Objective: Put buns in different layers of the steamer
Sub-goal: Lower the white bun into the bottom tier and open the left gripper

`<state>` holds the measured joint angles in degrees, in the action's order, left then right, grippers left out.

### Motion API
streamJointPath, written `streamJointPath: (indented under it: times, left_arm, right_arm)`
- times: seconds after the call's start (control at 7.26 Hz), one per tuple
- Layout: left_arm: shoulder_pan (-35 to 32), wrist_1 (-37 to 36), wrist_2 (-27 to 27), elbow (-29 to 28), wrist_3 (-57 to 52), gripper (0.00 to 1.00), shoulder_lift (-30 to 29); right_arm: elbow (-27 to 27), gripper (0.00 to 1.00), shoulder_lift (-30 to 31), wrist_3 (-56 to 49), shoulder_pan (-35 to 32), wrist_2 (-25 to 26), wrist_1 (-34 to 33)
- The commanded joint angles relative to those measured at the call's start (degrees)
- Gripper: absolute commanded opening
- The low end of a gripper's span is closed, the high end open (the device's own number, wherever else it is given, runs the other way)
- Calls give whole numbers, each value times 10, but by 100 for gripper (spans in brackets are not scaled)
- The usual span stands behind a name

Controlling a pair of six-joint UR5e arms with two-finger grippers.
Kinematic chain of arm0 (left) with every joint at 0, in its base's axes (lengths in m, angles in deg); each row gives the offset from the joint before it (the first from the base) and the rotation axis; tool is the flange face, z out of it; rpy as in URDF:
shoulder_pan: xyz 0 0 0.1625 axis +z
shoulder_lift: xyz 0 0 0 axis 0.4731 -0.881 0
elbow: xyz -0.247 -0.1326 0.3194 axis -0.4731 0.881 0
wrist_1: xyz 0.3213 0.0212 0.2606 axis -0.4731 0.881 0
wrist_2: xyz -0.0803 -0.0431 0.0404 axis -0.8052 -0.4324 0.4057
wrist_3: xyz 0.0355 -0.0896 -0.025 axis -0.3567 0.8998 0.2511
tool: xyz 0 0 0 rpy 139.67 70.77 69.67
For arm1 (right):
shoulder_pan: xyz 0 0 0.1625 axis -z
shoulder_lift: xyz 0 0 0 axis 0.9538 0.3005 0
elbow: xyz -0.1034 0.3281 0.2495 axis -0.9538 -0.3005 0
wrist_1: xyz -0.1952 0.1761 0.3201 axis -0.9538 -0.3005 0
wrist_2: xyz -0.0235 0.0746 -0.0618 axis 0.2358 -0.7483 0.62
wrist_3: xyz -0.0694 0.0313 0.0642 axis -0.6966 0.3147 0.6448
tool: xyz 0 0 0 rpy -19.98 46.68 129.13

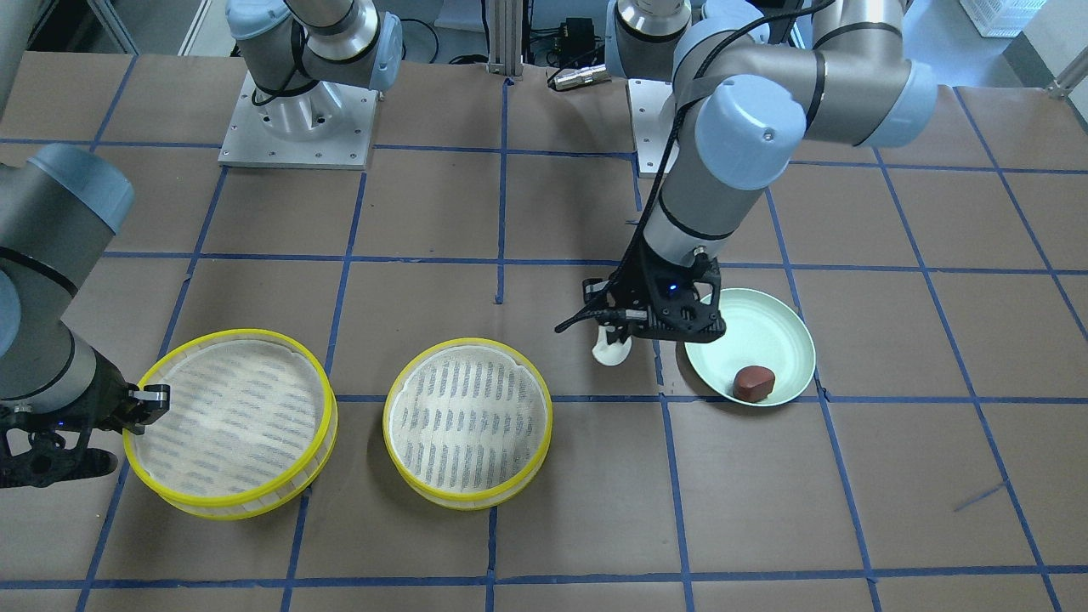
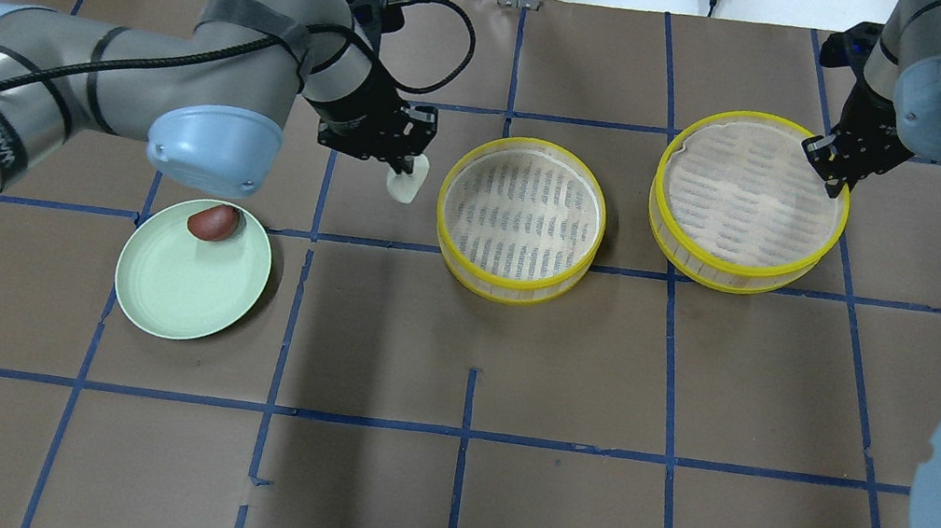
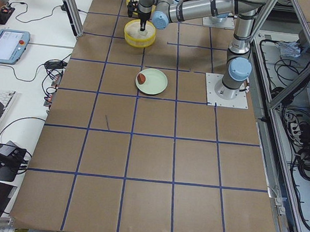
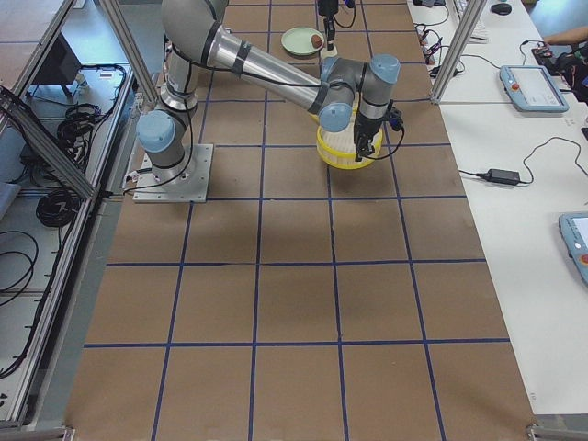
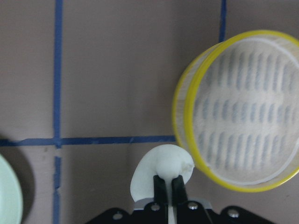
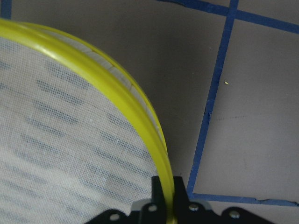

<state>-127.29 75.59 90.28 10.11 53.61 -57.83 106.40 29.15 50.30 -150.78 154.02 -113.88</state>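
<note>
Firstly, surface: table (image 2: 451,507) w/ brown sheet covering, squared off by blue tape lines (image 2: 463,433). Arm bases bolted to metal plates (image 1: 297,119) at robot's edge. Room: white benches along the operators' side, carrying a handheld tablet (image 3: 7,45) w/ red button, plus cables; aluminium posts at table edge.

Item 1, white bun (image 5: 161,170): pinched betw. the closed fingers of left gripper (image 5: 169,179), which pointed down. Bun sat over bare table betw. plate and middle tray, just beside that tray's rim. It did not touch the table.

Item 2, brown bun (image 2: 213,221): lay on pale green plate (image 2: 181,303), near the rim on the side away from the robot, apart from both grippers.

Item 3, middle tray (image 2: 514,290): yellow rim, floor showing only whitish mesh w/ bluish streaks.

Item 4, right-hand tray (image 2: 737,278): same make, floor likewise only mesh. Right gripper (image 6: 163,186) was clamped on its yellow rim, one finger inside, one outside, at the edge far from the middle tray. Trays stood near each other, not touching.
</note>
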Motion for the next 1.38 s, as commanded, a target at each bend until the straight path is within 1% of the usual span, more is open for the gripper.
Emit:
streamJointPath:
  times: [0.0,0.14,0.28,0.41,0.83,0.96,1.1,1.24]
  left_arm:
    - [-7,-118,-75,-1,86,5,-56]
    - [-9,-137,-79,-1,113,36,-69]
    - [-10,-138,-74,-1,111,85,-70]
    - [-9,-139,-73,-2,109,99,-69]
    - [-9,-139,-70,-1,92,100,-66]
    - [3,-138,-12,10,-42,100,-60]
    - [32,-111,94,16,-203,100,-52]
    - [61,-61,150,28,-265,100,-38]
  right_arm:
    - [2,8,1,2,0,0,-1]
    - [2,8,1,2,0,0,-1]
    - [2,8,1,3,0,-1,-1]
    - [2,8,2,3,0,-1,-1]
    - [-1,8,10,36,-6,-1,5]
    - [1,8,19,74,-23,-2,13]
    - [1,8,20,128,-58,-1,33]
    - [0,8,21,178,-82,-1,36]
